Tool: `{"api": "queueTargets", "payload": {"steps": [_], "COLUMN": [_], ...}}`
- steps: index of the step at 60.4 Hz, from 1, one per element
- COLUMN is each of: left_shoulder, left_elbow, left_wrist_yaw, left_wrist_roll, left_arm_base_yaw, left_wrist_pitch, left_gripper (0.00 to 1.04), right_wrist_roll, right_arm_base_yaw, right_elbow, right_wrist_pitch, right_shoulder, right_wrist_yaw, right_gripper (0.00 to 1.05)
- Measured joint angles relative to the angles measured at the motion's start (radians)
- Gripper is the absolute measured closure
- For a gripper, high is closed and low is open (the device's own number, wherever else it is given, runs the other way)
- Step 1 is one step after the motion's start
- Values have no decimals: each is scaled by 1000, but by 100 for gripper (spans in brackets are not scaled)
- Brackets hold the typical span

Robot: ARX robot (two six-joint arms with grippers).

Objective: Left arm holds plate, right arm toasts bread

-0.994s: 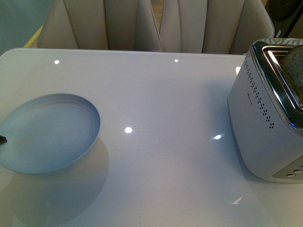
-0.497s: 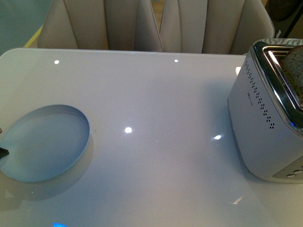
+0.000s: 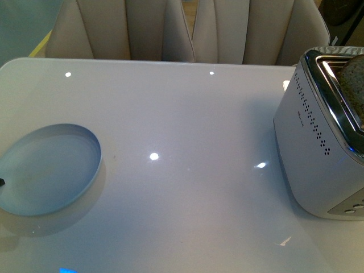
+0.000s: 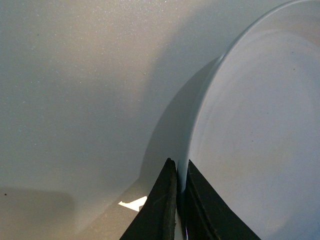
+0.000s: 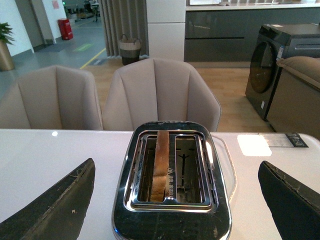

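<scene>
Front view: your plate (image 3: 48, 170) sits far to the left of the toaster (image 3: 321, 136), with bare table (image 3: 187, 114) between; bread (image 3: 354, 79) stands up from a slot, so toasting looks under way or finished, serving remains.

Left wrist view: left gripper (image 4: 180, 200) pinches the plate's rim (image 4: 192, 145).

Right wrist view: right gripper (image 5: 180, 205) gapes wide above the toaster (image 5: 172, 175); bread (image 5: 160, 162) fills one slot, chairs (image 5: 160, 92) behind.
</scene>
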Motion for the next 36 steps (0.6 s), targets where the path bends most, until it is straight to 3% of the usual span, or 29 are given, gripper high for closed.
{"api": "queueTargets", "payload": {"steps": [36], "left_shoulder": [0], "left_elbow": [0], "left_wrist_yaw": [0], "left_wrist_roll": [1], "left_arm_base_yaw": [0], "left_wrist_pitch": [0], "left_gripper": [102], "right_wrist_roll": [0], "right_arm_base_yaw": [0], "right_elbow": [0], "right_wrist_pitch": [0], "right_shoulder": [0], "right_wrist_yaw": [0], "right_gripper": [9]}}
